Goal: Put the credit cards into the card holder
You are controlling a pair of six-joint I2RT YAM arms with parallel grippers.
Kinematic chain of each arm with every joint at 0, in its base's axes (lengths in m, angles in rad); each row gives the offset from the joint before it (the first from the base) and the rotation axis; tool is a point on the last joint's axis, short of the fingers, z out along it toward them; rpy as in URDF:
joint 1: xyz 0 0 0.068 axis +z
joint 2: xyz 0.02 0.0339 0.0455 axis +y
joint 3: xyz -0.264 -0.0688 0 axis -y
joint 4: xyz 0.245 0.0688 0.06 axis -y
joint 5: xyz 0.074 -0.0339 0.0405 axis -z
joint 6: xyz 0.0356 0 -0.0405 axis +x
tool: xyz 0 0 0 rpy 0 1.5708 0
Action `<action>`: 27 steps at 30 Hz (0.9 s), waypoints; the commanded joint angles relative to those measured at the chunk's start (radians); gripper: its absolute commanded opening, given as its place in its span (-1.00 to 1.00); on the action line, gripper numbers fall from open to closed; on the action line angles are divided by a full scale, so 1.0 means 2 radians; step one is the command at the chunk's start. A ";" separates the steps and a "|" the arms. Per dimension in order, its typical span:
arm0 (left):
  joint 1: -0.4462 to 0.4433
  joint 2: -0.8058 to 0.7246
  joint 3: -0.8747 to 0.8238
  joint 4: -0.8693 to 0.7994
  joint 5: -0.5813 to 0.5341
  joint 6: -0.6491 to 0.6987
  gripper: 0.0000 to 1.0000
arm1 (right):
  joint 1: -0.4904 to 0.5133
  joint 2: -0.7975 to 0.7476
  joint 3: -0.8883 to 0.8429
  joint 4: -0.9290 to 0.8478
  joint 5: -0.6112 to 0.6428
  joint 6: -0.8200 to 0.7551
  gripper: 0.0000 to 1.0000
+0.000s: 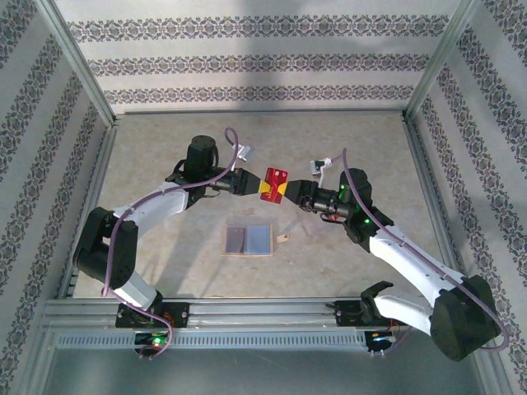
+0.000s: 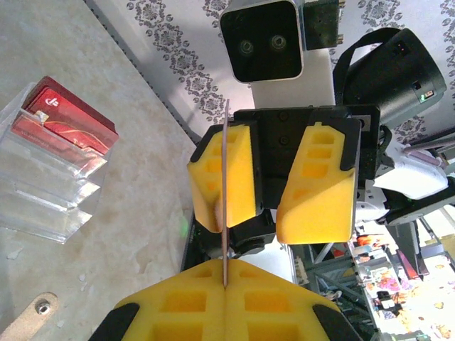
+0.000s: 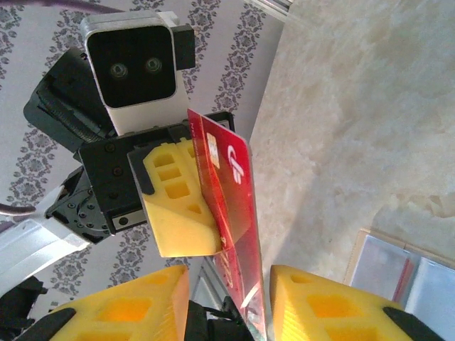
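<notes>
1. We see the left gripper (image 1: 250,181) and the right gripper (image 1: 296,192) meeting tip to tip above the middle of the table (image 1: 165,164).
2. The left gripper's fingers (image 2: 178,312) are pressed together on one end of the red credit card (image 1: 273,185), which is held in the air between the two grippers.
3. The right gripper's fingers (image 2: 316,185) stand apart, one on each side of the card's other end, not clamped on it.
4. The card holder (image 1: 249,239) lies open on the table, nearer the arm bases than the card, with its tan snap tab (image 1: 282,238) just to its right.
5. In the right wrist view we see red in the holder's clear pockets (image 2: 50,177). We cannot tell whether it is a card or a reflection.
</notes>
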 commanded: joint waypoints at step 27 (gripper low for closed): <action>0.028 -0.094 0.066 -0.497 -0.291 0.440 -0.41 | 0.033 0.013 -0.035 -0.064 0.001 -0.039 -1.00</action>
